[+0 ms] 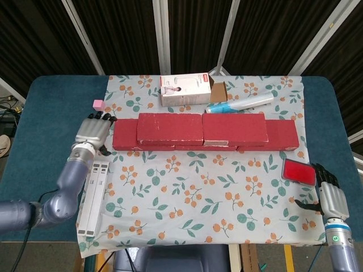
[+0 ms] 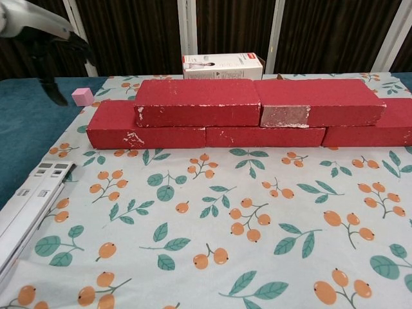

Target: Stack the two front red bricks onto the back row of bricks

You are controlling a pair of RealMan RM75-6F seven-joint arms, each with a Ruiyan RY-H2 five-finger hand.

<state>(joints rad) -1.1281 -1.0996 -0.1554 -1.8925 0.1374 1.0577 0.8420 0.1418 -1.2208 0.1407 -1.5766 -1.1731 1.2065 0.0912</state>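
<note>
Two red bricks lie on top of the back row: the left top brick (image 1: 170,128) (image 2: 198,102) and the right top brick (image 1: 235,128) (image 2: 320,101), end to end. The bottom row (image 1: 123,139) (image 2: 149,129) sticks out at both ends. My left hand (image 1: 94,131) (image 2: 48,38) hangs left of the row's left end, apart from it, fingers spread and empty. My right hand (image 1: 329,192) rests at the table's front right, open and empty, and does not show in the chest view.
A white box (image 1: 185,89) (image 2: 223,65) and a blue-white tube (image 1: 238,104) lie behind the bricks. A small pink cube (image 1: 98,103) (image 2: 82,96) sits back left. A white power strip (image 1: 93,198) (image 2: 26,206) lies front left, a red flat case (image 1: 299,170) front right.
</note>
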